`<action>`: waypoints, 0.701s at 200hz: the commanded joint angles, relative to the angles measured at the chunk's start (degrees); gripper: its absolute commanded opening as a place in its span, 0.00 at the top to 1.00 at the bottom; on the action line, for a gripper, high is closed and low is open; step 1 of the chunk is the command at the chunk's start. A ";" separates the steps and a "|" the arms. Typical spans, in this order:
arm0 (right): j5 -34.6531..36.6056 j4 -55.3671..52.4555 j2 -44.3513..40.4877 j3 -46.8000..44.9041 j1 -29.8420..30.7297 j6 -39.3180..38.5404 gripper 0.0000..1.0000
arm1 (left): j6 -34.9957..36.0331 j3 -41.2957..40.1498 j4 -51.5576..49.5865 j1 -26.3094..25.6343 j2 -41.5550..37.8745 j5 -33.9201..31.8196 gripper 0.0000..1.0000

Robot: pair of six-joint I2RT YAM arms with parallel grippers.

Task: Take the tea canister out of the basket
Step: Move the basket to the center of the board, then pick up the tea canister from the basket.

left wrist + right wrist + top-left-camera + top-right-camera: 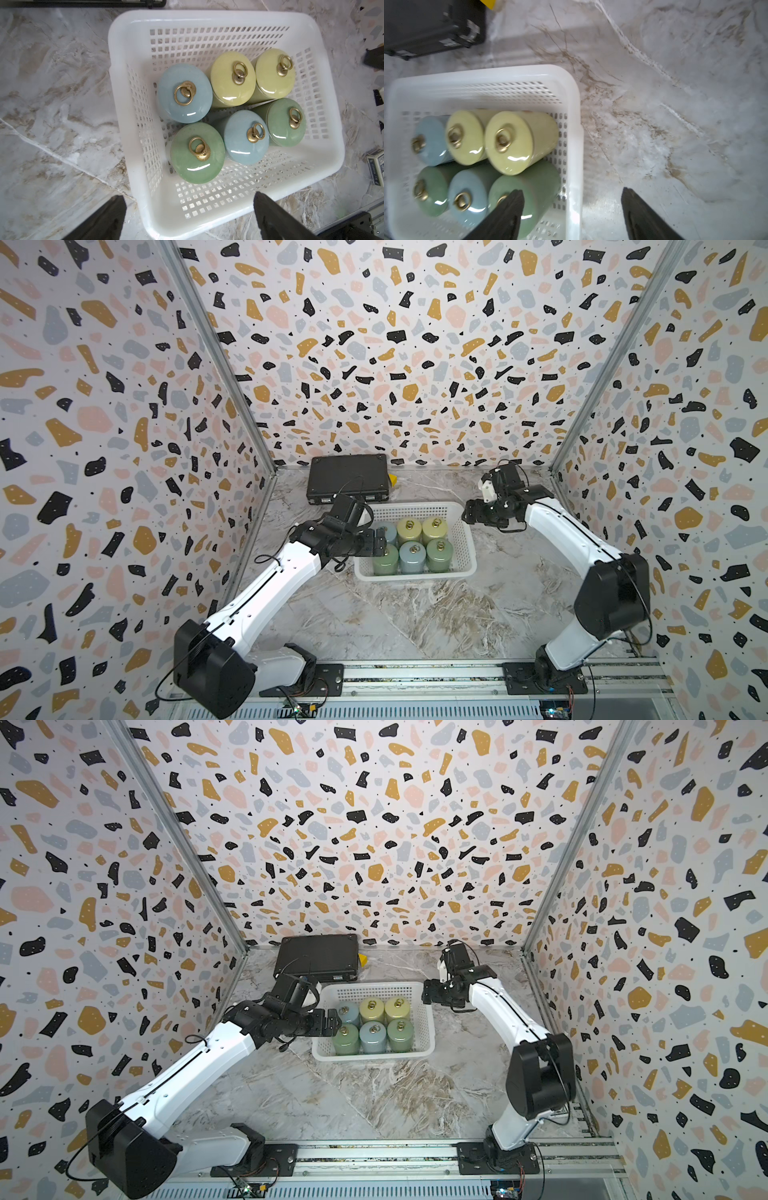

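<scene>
- While both arms stretch in from the near rail, we see the grey-and-brown veined marble-patterned tabletop (415, 614) carrying everything else
- Our white-and-black left arm (270, 585) angles toward the basket's left side, and the white-and-black right arm (557, 531) bends toward its far right corner
- We find the black flat rectangular hard case (349, 479) lying closed against the back wall, near the basket but apart from it
- The white plastic rectangular basket with lattice walls and a flared rim (415, 576) sits flat on the tabletop between the two arms
- We count six canisters standing upright inside the basket, packed close in two rows of three
- In the far row we see the pale blue glazed round canister at the left (185, 93), the pale yellow glazed round canister in the middle (232, 81) and the second pale yellow canister at the right (274, 74)
- In the near row we see the green glazed round canister at the left (197, 153), the second pale blue canister in the middle (246, 137) and the second green canister at the right (286, 122)
- The black left gripper (188, 196) hovers above the basket's left rim, its fingers spread wide with nothing between them
- The black right gripper (572, 190) hangs over the basket's right rim, its fingers also apart and empty
- Each domed lid carries a brass ring pull (255, 134)
- A small yellow object (392, 479) peeks out beside the case; we cannot tell what it is
</scene>
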 commanded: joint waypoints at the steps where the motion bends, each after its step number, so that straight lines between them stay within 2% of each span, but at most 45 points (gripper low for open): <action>1: -2.57 -0.08 -6.19 -3.65 2.11 -3.07 0.08 | 1.83 -1.14 1.63 -0.38 2.04 2.29 0.00; 22: -3.90 -0.15 -10.93 -6.56 4.04 -3.64 0.01 | 2.48 -0.80 2.10 -0.88 4.96 3.61 0.04; 78: -6.75 -0.68 -18.67 -11.19 9.75 -2.62 0.01 | 4.87 1.23 0.25 -2.82 11.70 3.58 0.14; 140: -6.89 -0.70 -19.24 -11.98 14.13 -1.90 0.01 | 8.61 4.20 -1.48 -3.37 17.41 2.17 0.18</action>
